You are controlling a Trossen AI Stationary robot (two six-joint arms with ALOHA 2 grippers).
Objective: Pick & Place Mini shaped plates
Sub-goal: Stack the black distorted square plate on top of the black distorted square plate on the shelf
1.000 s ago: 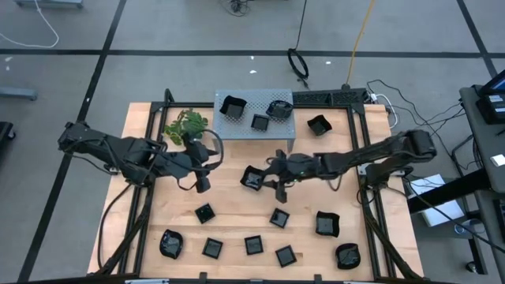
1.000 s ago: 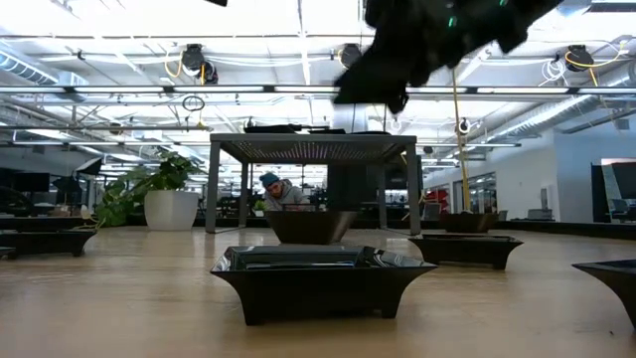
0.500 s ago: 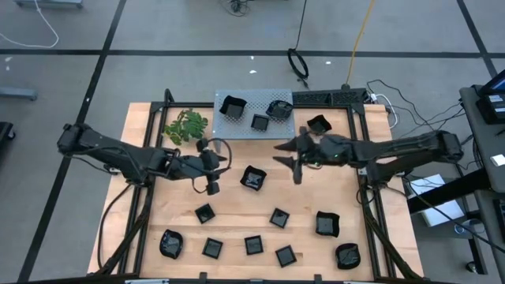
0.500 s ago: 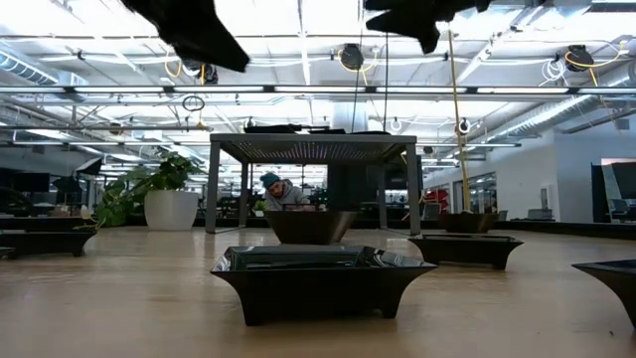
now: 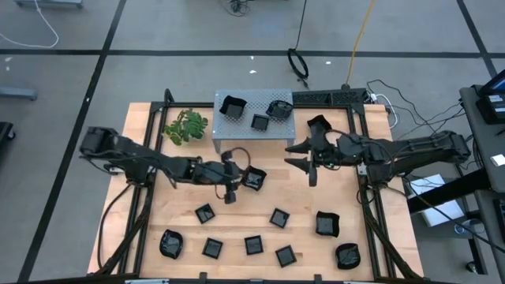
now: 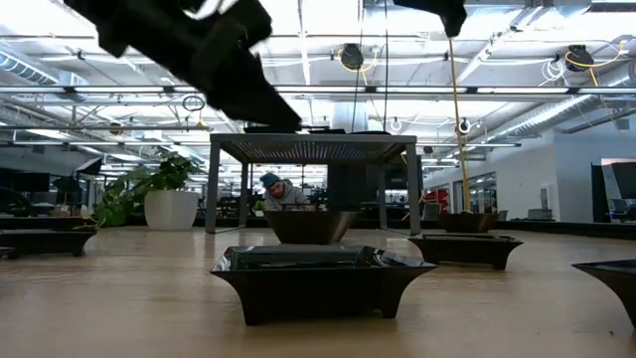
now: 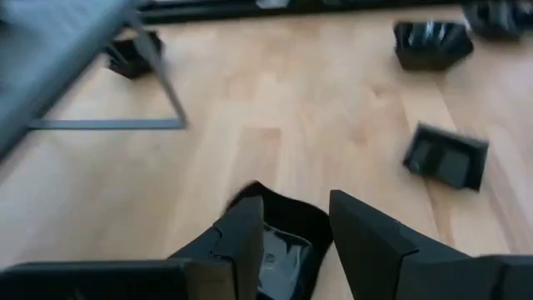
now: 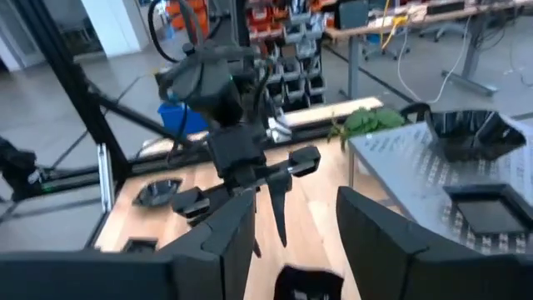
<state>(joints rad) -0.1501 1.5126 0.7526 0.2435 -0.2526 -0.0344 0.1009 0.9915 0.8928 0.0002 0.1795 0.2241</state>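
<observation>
Left pincer (image 5: 237, 186) has advanced over the plate (image 5: 253, 180), lying flat, skewed.

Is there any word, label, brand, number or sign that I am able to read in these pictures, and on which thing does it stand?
None can be read. The small glossy black dishes, the grey perforated metal stand and the light wooden table bear no visible text. Bins on the shelves behind are too blurred to read.

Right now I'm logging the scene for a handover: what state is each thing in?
Left tool: open, hovering beside the centre plate, nothing held.
Right tool: open, empty, raised in front of the stand.
Centre plate: upright on the table, ungripped.
Stand: upright, three plates on top.
Front-row plates: resting on the table.
Green sprig: lying on the table, untouched.
</observation>
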